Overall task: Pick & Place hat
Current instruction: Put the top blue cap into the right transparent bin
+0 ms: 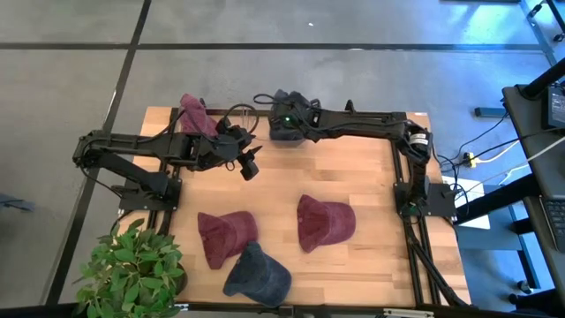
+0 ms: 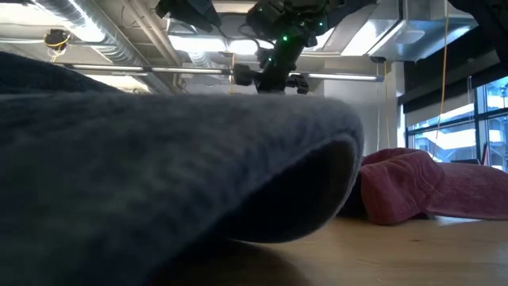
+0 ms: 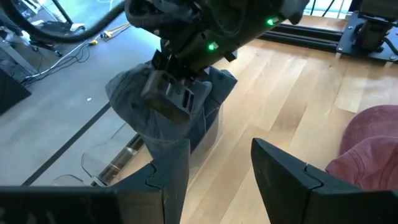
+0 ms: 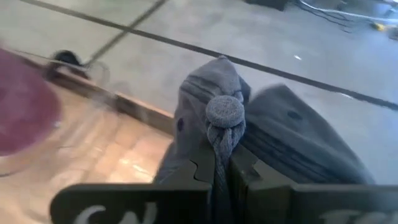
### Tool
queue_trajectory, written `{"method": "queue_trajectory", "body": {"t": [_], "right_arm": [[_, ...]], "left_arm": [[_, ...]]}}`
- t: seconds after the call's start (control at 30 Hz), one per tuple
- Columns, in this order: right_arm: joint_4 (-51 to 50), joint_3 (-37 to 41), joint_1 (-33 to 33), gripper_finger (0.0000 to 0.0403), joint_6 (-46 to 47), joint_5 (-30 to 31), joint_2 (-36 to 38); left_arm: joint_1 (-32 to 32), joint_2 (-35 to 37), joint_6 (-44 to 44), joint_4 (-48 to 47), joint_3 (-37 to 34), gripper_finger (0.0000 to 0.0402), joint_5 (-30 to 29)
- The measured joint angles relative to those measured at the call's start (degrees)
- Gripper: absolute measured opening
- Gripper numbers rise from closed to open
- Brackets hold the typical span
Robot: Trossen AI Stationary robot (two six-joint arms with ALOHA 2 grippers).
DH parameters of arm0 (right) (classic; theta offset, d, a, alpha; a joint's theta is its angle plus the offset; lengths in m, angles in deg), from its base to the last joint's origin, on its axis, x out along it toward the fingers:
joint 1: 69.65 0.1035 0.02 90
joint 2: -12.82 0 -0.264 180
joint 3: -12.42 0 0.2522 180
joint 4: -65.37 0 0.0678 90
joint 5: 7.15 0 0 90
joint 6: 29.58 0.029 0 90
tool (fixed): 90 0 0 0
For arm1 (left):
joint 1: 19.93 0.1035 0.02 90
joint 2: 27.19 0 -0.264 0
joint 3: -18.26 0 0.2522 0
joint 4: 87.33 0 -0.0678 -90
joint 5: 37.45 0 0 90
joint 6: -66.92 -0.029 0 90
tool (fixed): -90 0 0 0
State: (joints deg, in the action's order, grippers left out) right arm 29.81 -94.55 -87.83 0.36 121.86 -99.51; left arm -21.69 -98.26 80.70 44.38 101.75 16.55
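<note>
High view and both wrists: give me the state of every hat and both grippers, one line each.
Right gripper: shut on the grey hat, at the table's far edge.
Grey hat: pinched by its crown, bunched up.
Left gripper: open, holding nothing, near the far edge.
Maroon hat far left: lying at the far edge.
Maroon hat near left: lying flat.
Maroon hat centre: lying flat.
Dark blue hat: lying at the near edge.
</note>
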Motion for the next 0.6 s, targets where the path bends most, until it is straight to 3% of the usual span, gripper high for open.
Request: {"method": "queue_trajectory", "body": {"t": [0.13,0.33,0.6], "right_arm": [[-0.38,0.00,-0.90,0.0017,1.09,0.34,0.02],[0.10,0.00,-1.37,0.0048,-8.55,-2.36,0.13],[-1.02,0.00,-1.72,0.0151,-9.44,-2.98,0.14]], "left_arm": [[0.00,0.00,0.00,0.00,0.00,0.0166,0.02],[-0.02,0.00,0.00,0.00,0.00,0.0167,0.04],[-0.02,0.00,0.00,-0.02,0.00,0.0166,0.04]]}}
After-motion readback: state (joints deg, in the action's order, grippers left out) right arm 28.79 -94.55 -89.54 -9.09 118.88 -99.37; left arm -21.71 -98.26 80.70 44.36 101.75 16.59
